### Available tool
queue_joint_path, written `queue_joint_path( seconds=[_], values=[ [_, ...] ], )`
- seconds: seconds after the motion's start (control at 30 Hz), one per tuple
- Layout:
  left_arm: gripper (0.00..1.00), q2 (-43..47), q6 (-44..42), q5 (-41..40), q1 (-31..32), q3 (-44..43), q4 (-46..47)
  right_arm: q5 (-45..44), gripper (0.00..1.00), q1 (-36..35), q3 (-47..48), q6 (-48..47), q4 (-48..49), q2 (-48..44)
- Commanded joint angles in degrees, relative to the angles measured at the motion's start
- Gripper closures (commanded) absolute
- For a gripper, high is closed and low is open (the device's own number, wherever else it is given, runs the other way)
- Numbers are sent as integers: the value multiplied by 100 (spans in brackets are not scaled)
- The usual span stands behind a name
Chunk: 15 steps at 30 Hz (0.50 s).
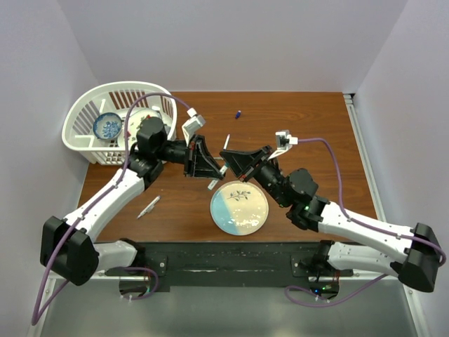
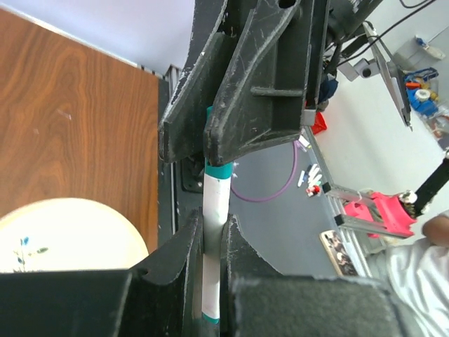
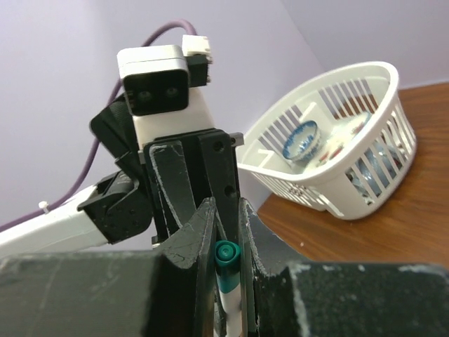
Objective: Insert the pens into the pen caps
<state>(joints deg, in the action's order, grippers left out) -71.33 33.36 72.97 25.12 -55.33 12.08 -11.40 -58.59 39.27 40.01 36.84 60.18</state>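
A white pen (image 2: 215, 210) with a dark green band is clamped between my left gripper's (image 2: 214, 232) jaws. Its upper end runs into the right gripper's black fingers (image 2: 238, 105), which nearly meet mine above the table. In the right wrist view my right gripper (image 3: 225, 214) is shut on the dark green cap (image 3: 226, 254), with white pen body showing below it. From above, both grippers (image 1: 210, 167) (image 1: 230, 156) nearly touch tip to tip just behind the plate. A small blue cap (image 1: 238, 114) lies on the far table. Another pen (image 1: 148, 208) lies near the left arm.
A round blue-and-cream plate (image 1: 239, 207) sits at the front centre, under the grippers' tips. A white slatted basket (image 1: 119, 123) with a blue patterned bowl (image 1: 106, 126) stands at the back left. The table's near edge carries a black rail.
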Motion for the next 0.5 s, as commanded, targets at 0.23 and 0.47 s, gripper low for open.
queue_joint_path(
  seconds=[0.23,0.47],
  values=[
    [100,760,539,-1813,-306,619,2660,-170,69,-970,1627,-511,-3333,327],
    [100,1112,724,-1637,-306,919,2756,-485,99,-970,1646,-608,-2823,494]
  ],
)
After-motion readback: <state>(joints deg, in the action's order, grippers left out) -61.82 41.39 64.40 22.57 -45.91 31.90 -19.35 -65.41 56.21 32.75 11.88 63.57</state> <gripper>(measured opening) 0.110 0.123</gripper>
